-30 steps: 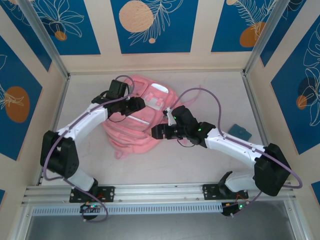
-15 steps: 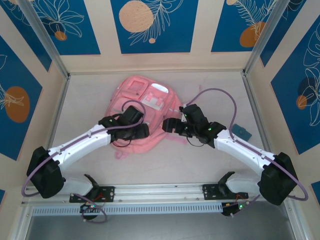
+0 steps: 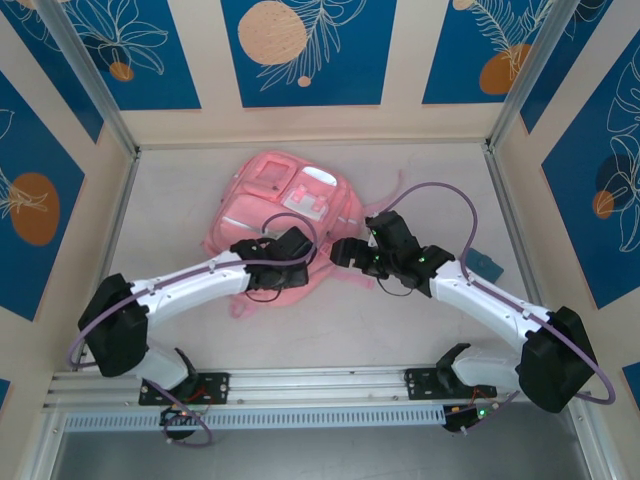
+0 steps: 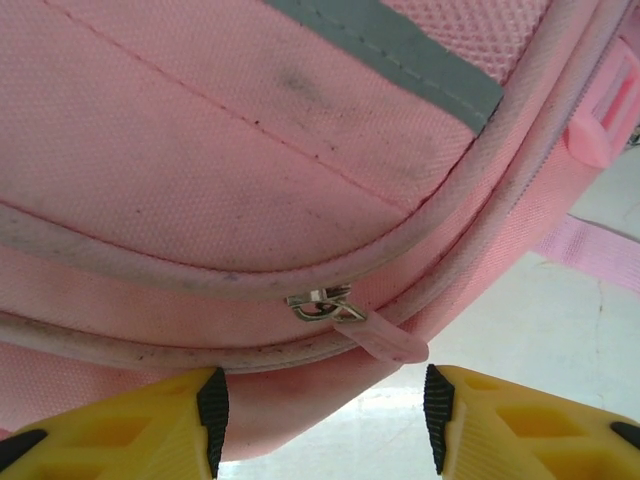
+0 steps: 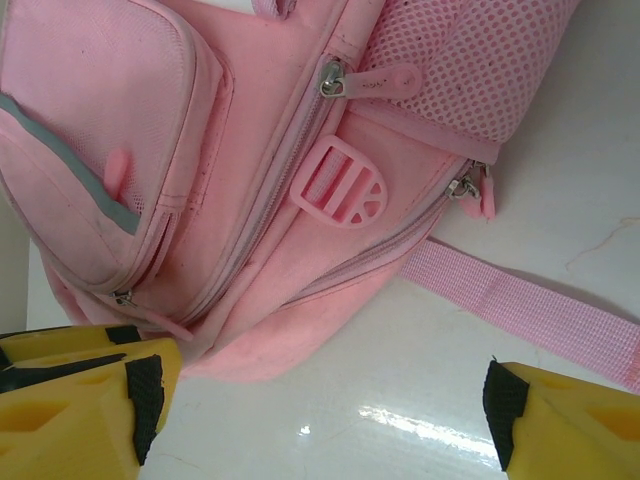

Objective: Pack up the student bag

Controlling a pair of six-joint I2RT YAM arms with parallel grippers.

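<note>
The student bag (image 3: 285,205) is a pink backpack lying flat in the middle of the table. My left gripper (image 3: 300,262) is at its near edge, and my right gripper (image 3: 342,250) is at its near right corner. In the left wrist view the bag (image 4: 250,150) spreads across the top, with a metal zip slider (image 4: 322,304) and its pink pull tab just ahead of my open left gripper (image 4: 325,418). The bag's lower edge sags between the pads, which are not pressing it. The right gripper (image 5: 325,405) stands wide open over bare table, beside the bag's corner (image 5: 250,250).
A pink strap (image 5: 520,310) trails from the bag across the table on the right. A pink buckle (image 5: 340,182) sits on the bag's side. A small teal object (image 3: 483,265) lies at the table's right. Walls and metal rails enclose the table.
My left arm has swung from the bag's far left side round to its near edge. My right gripper has drawn back a little to the right and opened wider.
</note>
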